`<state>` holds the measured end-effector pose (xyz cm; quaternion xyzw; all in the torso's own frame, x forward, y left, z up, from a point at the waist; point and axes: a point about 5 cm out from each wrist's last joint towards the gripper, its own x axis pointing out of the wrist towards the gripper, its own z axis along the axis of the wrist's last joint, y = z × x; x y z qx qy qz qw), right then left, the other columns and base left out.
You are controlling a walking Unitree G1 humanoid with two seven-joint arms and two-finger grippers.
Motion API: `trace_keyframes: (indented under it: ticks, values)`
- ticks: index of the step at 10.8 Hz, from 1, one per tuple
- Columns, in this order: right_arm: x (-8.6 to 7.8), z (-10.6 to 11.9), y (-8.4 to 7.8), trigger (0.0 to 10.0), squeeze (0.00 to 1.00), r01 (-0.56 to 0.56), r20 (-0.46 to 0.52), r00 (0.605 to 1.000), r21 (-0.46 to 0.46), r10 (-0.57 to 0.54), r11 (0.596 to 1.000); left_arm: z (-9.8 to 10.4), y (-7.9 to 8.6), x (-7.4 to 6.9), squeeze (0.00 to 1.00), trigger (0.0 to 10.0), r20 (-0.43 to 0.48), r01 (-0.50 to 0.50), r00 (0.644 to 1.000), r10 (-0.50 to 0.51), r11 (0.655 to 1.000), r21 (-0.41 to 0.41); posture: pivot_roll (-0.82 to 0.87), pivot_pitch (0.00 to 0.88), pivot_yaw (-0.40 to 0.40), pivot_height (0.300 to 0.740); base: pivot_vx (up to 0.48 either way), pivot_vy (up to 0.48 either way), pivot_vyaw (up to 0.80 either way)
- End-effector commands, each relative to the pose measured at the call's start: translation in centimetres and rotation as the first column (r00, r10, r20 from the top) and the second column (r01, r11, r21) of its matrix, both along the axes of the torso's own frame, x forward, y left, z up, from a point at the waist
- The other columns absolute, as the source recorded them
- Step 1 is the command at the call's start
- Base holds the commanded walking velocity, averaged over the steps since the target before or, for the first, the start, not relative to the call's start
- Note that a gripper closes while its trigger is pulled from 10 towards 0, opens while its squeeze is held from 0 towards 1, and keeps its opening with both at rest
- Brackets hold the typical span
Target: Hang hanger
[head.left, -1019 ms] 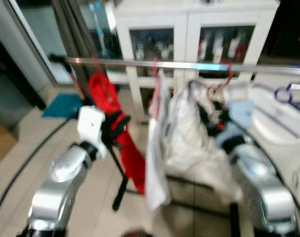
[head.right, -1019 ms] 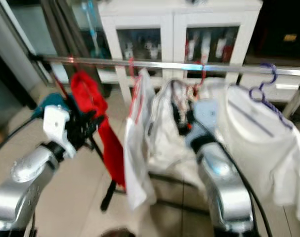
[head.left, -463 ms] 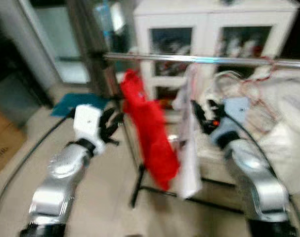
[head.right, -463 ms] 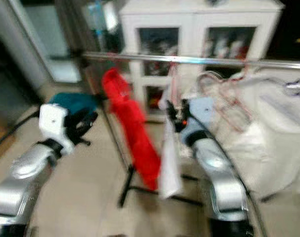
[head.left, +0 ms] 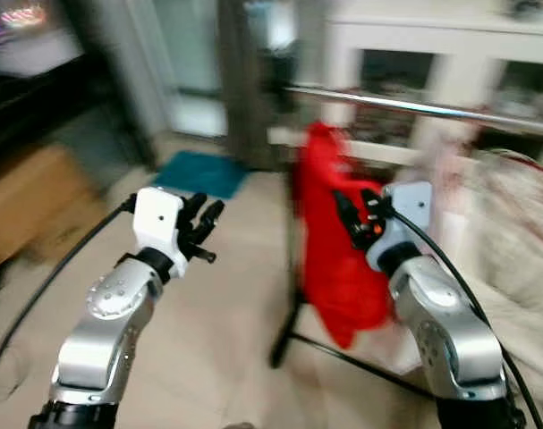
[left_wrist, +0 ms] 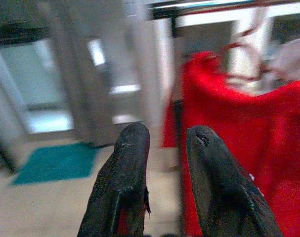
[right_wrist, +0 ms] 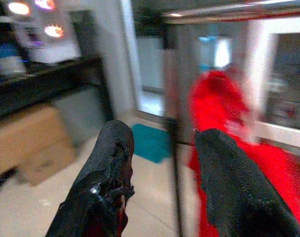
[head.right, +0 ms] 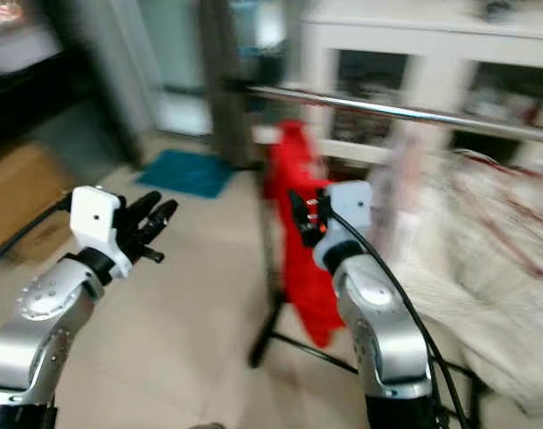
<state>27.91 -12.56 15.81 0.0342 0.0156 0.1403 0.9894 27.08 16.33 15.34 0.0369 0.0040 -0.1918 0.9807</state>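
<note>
Views have swung a lot since 1 s ago. Back then we saw the whole rail w/ many clothes on it. We now see the left end of the rail (head.left: 405, 105), w/ the floor (head.left: 226, 295) and a brown box (head.left: 29, 201) on our left. That is our head turning, not the things moving. All is blurry.

We see 1 red cloth (head.left: 338, 241) hanging near the rail's left end. It droops down long and floppy, close beside the black stand leg (head.left: 289, 335). We can't make out its hanger in the eye views, too blurry. In the left wrist view a thin red hook shape (left_wrist: 243, 37) shows above the red cloth (left_wrist: 238, 123), but it's a smear. White clothes (head.right: 486, 259) hang further right on the rail, too smeared to count. 1 white cupboard (head.right: 450, 63) stands behind. 1 teal mat (head.left: 202, 172) lies on the floor.

2 claws. The left claw (head.left: 202, 219) is up in the air over the floor, left of the red cloth, fingers a bit apart, holding nothing. The right claw (head.left: 350, 214) is right in front of the red cloth, fingers wide apart, nothing between them. In its wrist view the stand pole (right_wrist: 173, 148) runs between the 2 fingers (right_wrist: 110, 153).
</note>
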Motion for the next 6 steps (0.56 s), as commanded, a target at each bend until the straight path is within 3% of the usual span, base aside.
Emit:
trace_keyframes:
  ticks: [1,2,6]
  values:
    - [0.20,-0.24,-0.05,10.0,0.00,0.005,-0.011,1.000,0.001,-0.005,1.000,0.05,0.02,-0.11,0.00,10.0,0.008,-0.005,1.000,0.005,1.000,0.008,0.02,0.000,0.103,0.740,0.000,0.000,0.80]
    - [0.41,-0.16,0.10,10.0,0.00,0.010,0.003,1.000,-0.018,-0.010,1.000,0.04,0.26,-0.22,0.00,10.0,0.008,-0.015,1.000,0.015,1.000,0.014,0.02,0.000,0.103,0.740,0.289,0.000,0.76]
    - [0.78,0.47,-0.65,10.0,0.00,0.094,0.086,0.992,-0.074,-0.087,0.993,-0.58,0.09,-0.80,0.00,10.0,-0.020,0.011,1.000,-0.010,1.000,0.018,0.03,0.000,0.087,0.740,0.338,0.000,0.00]
